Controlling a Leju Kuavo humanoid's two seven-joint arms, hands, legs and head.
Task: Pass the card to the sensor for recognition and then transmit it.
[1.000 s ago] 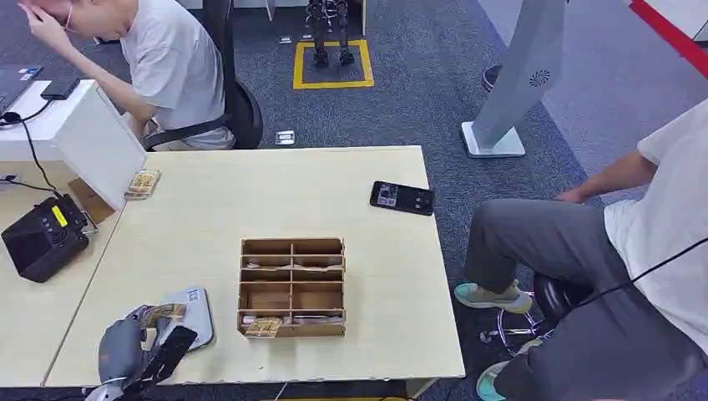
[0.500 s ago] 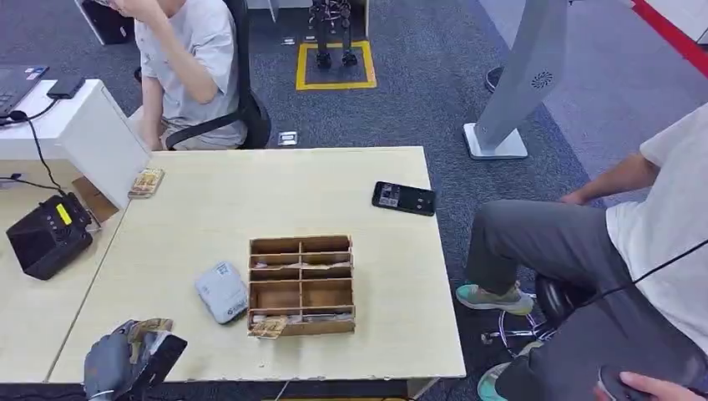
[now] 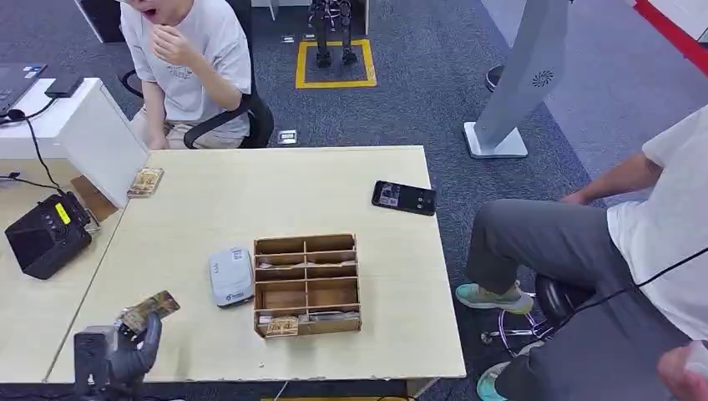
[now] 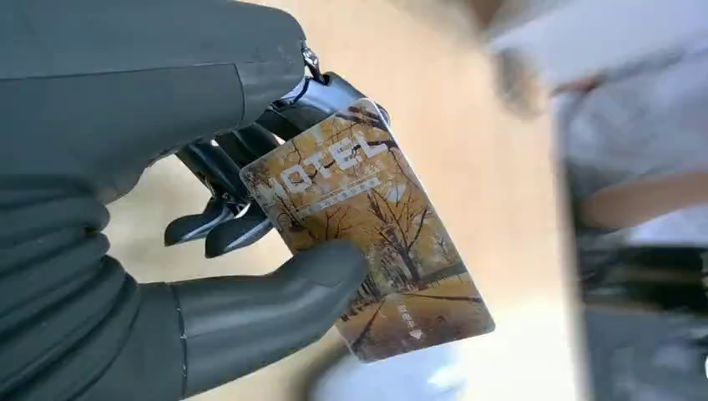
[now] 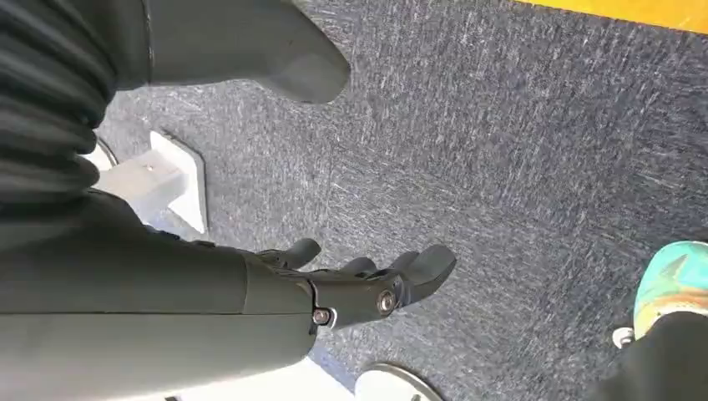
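Bare tabletop (image 3: 167, 251) between card-holding left robot hand (image 3: 125, 355) and sensor (image 3: 231, 276).

Wooden table (image 3: 351, 180) bears organizer (image 3: 307, 284), sensor (image 3: 231, 276), phone (image 3: 404, 198), card stack (image 3: 145, 182).

**Premises: office used as a robot test area**

A light wood table (image 3: 317, 180) stands on grey-blue carpet (image 3: 417, 92). Behind the table a person sits in a black office chair (image 3: 242, 121); beyond that, a yellow floor square (image 3: 334, 82). Left of the table: laptop (image 3: 15, 83) and black device (image 3: 46, 236).
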